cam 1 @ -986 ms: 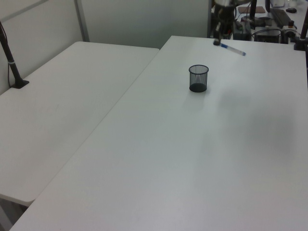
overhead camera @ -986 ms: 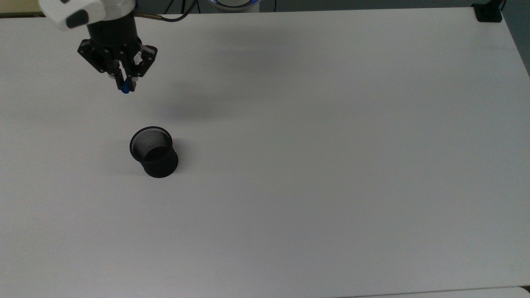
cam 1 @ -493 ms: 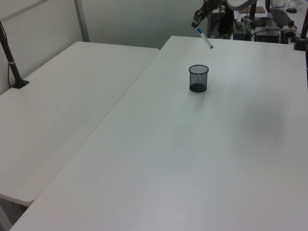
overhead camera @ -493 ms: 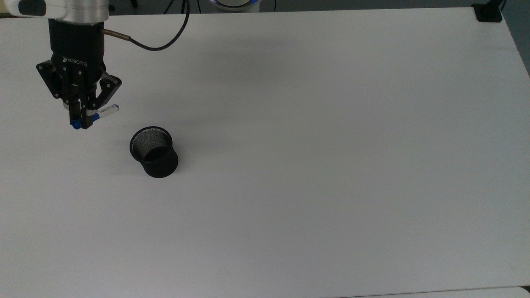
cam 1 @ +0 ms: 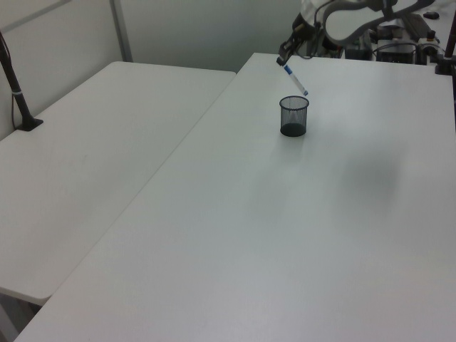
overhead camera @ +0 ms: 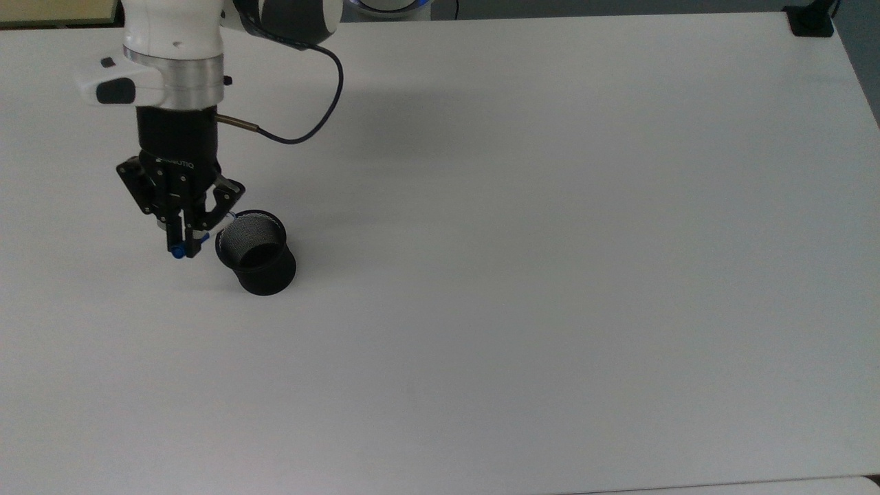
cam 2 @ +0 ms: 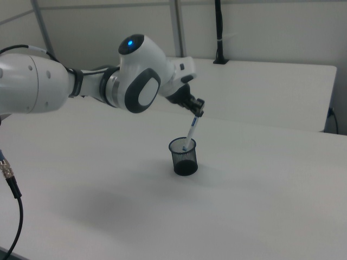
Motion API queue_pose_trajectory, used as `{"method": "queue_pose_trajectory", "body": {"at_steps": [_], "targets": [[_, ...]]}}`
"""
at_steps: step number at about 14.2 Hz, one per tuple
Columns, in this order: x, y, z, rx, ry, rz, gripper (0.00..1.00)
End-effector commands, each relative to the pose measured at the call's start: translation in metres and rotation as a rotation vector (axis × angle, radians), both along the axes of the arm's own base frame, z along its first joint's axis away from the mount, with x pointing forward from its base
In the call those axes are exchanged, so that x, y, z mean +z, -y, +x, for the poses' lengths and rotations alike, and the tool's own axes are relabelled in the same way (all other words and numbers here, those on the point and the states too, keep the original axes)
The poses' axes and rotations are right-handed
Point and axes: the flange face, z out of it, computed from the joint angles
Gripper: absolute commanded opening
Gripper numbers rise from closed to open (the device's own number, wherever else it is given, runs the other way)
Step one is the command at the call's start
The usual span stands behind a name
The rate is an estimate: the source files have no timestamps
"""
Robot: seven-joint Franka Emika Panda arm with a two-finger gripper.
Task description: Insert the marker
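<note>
Above the rim of the cup (cam 1: 293, 115), tilted, lower end just at the opening: marker (cam 1: 295, 80), blue cap up between the fingers (overhead camera: 188, 242), white barrel slanting down toward the mesh. Clenched on the cap end, gripper (cam 1: 283, 60) high and to the left view's left of the cup. From the right view, lower tip of the marker (cam 2: 190, 133) lined up over the cup's (cam 2: 183, 156) mouth, perhaps already just inside; cannot tell which.

Half a second ago held well away from the cup, off to the top view's left and higher; now brought in beside the cup (overhead camera: 256, 251), gripper (overhead camera: 184, 247) just off its rim on the top view's left. Carry done, then; insertion proper about to start or just starting. Still to come: lowering along the barrel's slant, then letting go. Risk of the tilted tip catching the mesh rim and tipping the light cup on the bare white desk (overhead camera: 550, 240).
</note>
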Motion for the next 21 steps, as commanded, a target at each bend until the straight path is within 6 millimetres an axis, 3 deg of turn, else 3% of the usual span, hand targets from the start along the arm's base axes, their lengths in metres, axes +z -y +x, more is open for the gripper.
{"method": "queue_pose_trajectory", "body": {"at_steps": [1, 7, 9, 10, 11, 12, 14, 16, 21], "targets": [[-0.02, -0.024, 0.003, -0.027, 0.017, 0.035, 0.0], [-0.036, -0.028, -0.001, -0.057, 0.061, 0.054, 0.0], [-0.039, -0.025, -0.004, -0.066, 0.107, 0.054, 0.12], [-0.04, -0.021, -0.005, -0.066, 0.105, 0.051, 0.26], [-0.043, -0.021, -0.004, -0.065, 0.098, 0.05, 0.62], [-0.043, -0.021, -0.003, -0.064, 0.095, 0.049, 0.88], [-0.044, -0.021, -0.004, -0.068, 0.068, 0.054, 1.0], [-0.042, -0.022, -0.005, -0.077, 0.001, 0.066, 1.0], [0.006, -0.024, -0.031, -0.03, -0.368, 0.099, 1.0]]}}
